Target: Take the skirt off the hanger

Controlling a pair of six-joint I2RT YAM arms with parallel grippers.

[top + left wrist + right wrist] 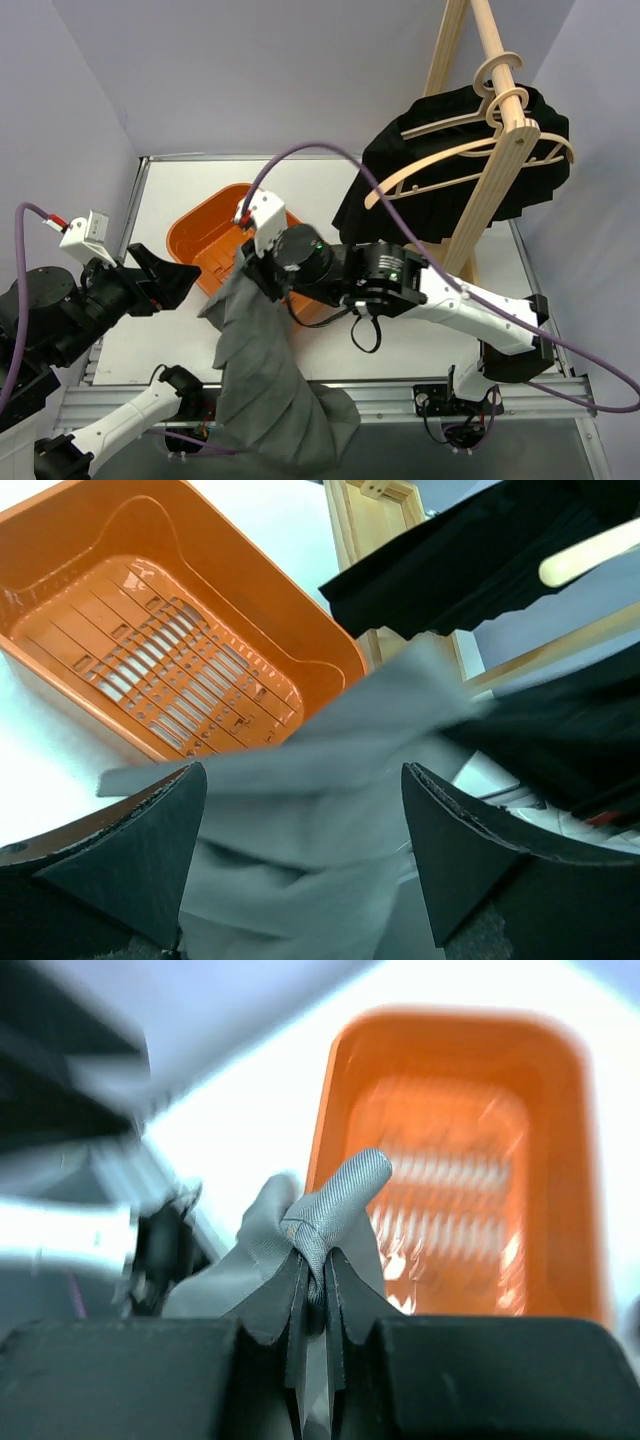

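I see table (200, 190) carrying orange basket (200, 245). Grey skirt (265, 380) hangs by basket's near-left rim, down past table's near edge — long axis vertical. Right claw (315, 1285) pinching its top fold above that rim. Left claw (185, 280) spread, left of basket, facing skirt — nearer free cloth, I judge.

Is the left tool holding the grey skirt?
No, the left tool stands wide open; the right tool pinches the grey skirt.
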